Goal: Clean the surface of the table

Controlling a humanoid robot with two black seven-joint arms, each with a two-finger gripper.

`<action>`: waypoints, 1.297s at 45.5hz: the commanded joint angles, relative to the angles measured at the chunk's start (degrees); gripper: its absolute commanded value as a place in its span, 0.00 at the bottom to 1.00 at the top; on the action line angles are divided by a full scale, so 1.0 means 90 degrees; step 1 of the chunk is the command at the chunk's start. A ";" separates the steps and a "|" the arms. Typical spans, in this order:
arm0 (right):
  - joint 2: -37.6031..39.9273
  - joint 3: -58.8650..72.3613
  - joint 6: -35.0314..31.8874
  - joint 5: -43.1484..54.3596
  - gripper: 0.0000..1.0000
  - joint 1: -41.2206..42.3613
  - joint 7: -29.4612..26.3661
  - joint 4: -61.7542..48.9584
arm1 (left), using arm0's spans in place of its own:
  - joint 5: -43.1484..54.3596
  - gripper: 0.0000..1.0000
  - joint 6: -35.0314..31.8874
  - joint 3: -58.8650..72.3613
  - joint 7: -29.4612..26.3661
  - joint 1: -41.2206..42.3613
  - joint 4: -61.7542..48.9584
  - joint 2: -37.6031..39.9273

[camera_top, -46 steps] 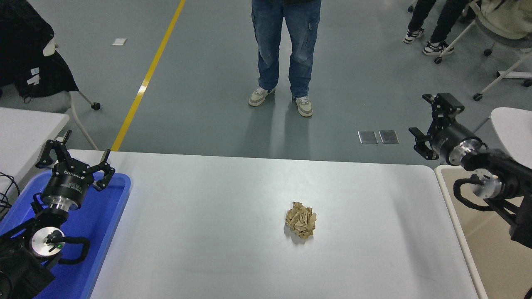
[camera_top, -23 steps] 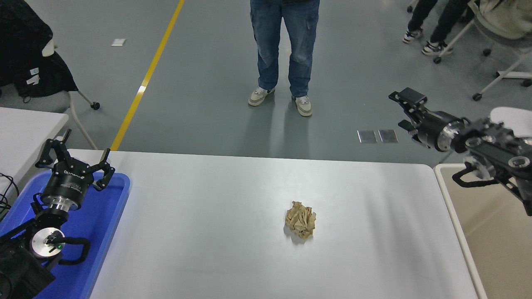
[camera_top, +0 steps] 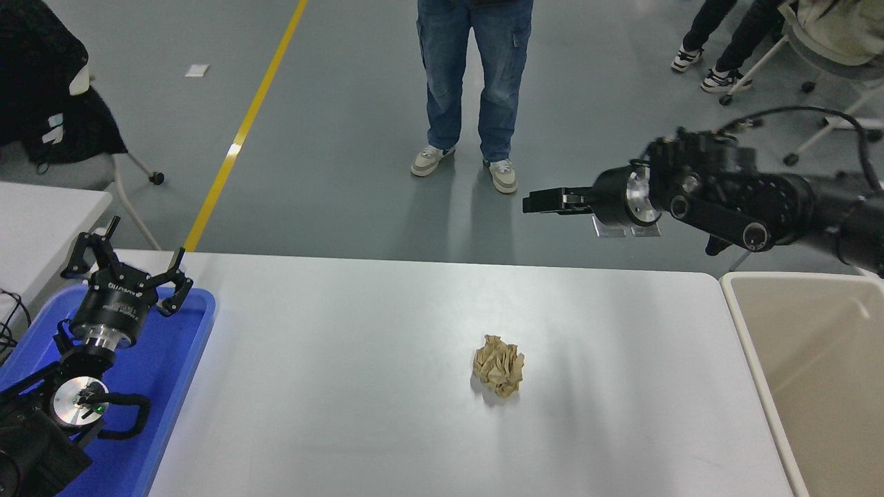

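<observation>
The table surface point(camera_top: 331, 400) is a wide white top filling the lower middle of the head view. A crumpled ball of brown paper point(camera_top: 498, 374) lies on it, slightly right of centre. My right gripper point(camera_top: 545, 201) reaches in from the right edge, held high beyond the table's far edge and pointing left, well above and behind the paper ball. It shows edge-on, so its state is unclear. My left gripper point(camera_top: 131, 261) is parked at the lower left, open and holding nothing, over a blue tray point(camera_top: 173, 386).
A beige bin point(camera_top: 815, 373) stands against the table's right end. A person in jeans point(camera_top: 476, 83) stands on the grey floor past the far edge. A smaller white table point(camera_top: 41, 214) and a chair with dark clothing point(camera_top: 48, 103) are at the left.
My right arm has swung from the right edge leftward, and its gripper has turned from pointing away to pointing left. The left arm and the paper ball stayed put.
</observation>
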State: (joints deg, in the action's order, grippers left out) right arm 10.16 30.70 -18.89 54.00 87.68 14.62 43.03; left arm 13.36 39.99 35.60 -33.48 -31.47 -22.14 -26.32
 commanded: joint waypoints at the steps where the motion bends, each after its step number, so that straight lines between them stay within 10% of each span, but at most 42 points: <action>1: -0.1128 0.0992 -0.0362 0.0514 0.98 0.0297 0.0006 0.0004 | 0.0000 1.00 0.0000 0.0000 0.0000 0.0000 -0.0001 0.0004; 59: -0.1128 0.0358 -0.0010 0.0446 0.98 -0.1910 -0.0033 -0.0963 | 0.0000 1.00 0.0000 0.0000 0.0000 0.0000 -0.0001 0.0004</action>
State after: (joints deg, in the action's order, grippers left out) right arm 0.02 34.32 -19.75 57.85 74.34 14.34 37.00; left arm 13.36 39.99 35.60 -33.49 -31.46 -22.15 -26.35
